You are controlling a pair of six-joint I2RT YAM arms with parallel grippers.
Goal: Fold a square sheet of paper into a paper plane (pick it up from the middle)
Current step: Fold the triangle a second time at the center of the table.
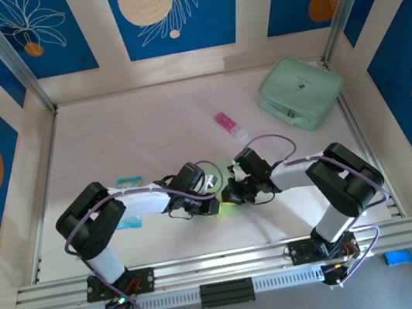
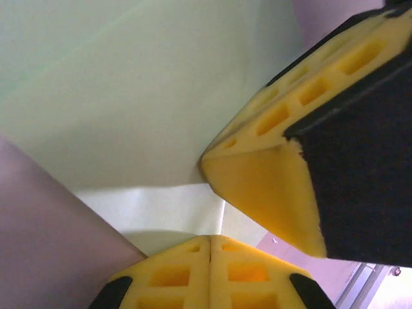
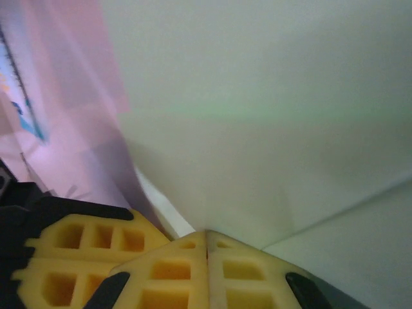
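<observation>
Two grippers meet tip to tip at the middle of the pale table (image 1: 131, 127), both clamped on the same thin pale lime-green sheet of paper (image 1: 230, 205). From above, a bright sliver of that sheet shows just below the meeting tips, between the two arms.

In the left wrist view, the left gripper (image 2: 210, 239) has its yellow fingertips pressed together with no gap, and the paper's edge runs into the seam between them. The sheet spreads away as a broad pale-green plane, with a lighter flap beneath it. A yellow finger of the other arm presses against the paper from the right.

In the right wrist view, the right gripper (image 3: 206, 233) is likewise pinched closed on the sheet, which slopes up and away with a faint crease line across it. Whether any part of the paper rests on the table cannot be told.

Well apart, a bulky rounded mint-green case (image 1: 300, 92) sits at the far right. A small pink-and-white tube (image 1: 229, 125) lies left of it, and a small blue-and-white packet (image 1: 128, 182) lies by the left arm.
</observation>
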